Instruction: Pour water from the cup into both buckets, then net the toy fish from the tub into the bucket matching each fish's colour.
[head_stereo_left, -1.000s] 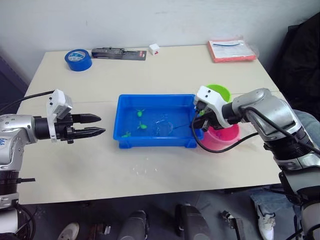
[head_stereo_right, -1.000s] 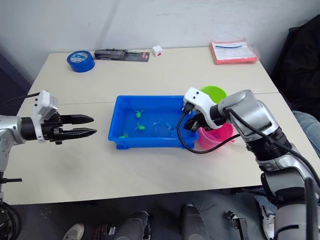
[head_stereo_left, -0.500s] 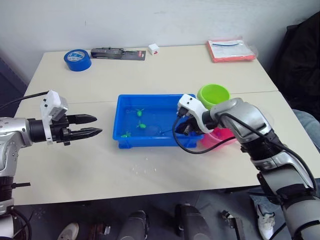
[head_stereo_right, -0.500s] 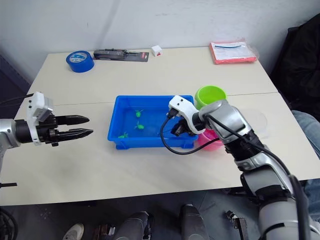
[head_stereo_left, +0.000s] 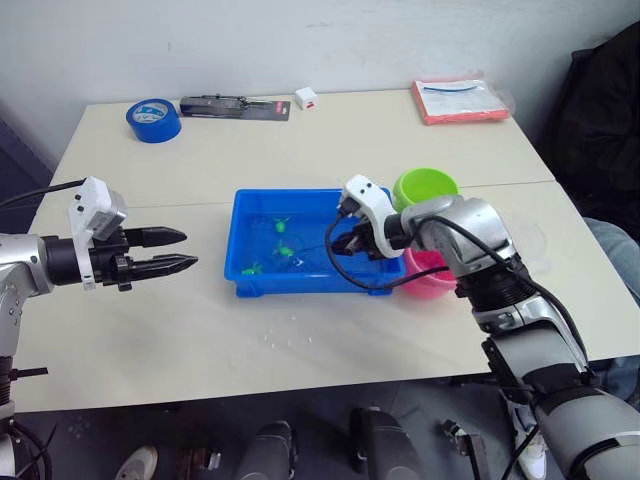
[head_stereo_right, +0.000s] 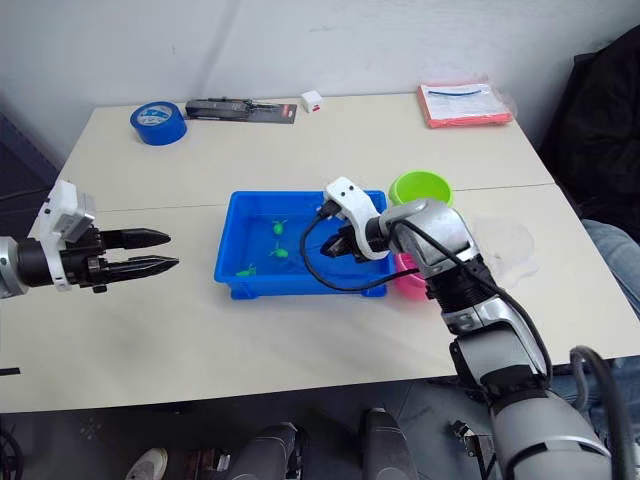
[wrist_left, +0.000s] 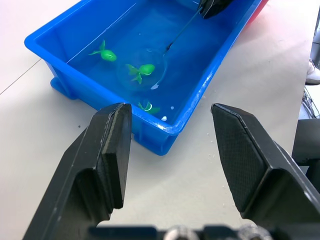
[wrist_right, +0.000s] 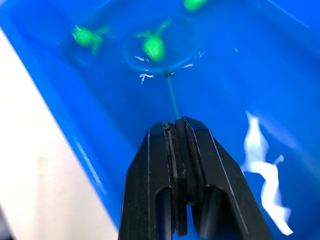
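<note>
The blue tub (head_stereo_left: 300, 193) sits mid-table with three green toy fish in its water: one (head_stereo_left: 281, 226) at the back, one (head_stereo_left: 250, 268) at the front left, one (wrist_right: 153, 46) inside the net's hoop. My right gripper (wrist_right: 175, 126) is shut on the net's thin handle (wrist_right: 172, 100), over the tub's right half, with the net (wrist_right: 180, 50) lying low in the water. The lime bucket (head_stereo_left: 425, 186) and pink bucket (head_stereo_left: 432, 280) stand just right of the tub. The clear cup (head_stereo_right: 508, 238) is farther right. My left gripper (head_stereo_left: 185, 250) hovers open left of the tub, holding nothing.
Along the table's far edge lie a blue tape roll (head_stereo_left: 154, 118), a black tool pack (head_stereo_left: 235, 106), a small white box (head_stereo_left: 306, 97) and a red-pink folder (head_stereo_left: 462, 100). Water drops spot the table in front of the tub.
My right gripper has moved the net leftward within the tub, and the hoop now surrounds a green fish. The left gripper has drawn back slightly to the left.
</note>
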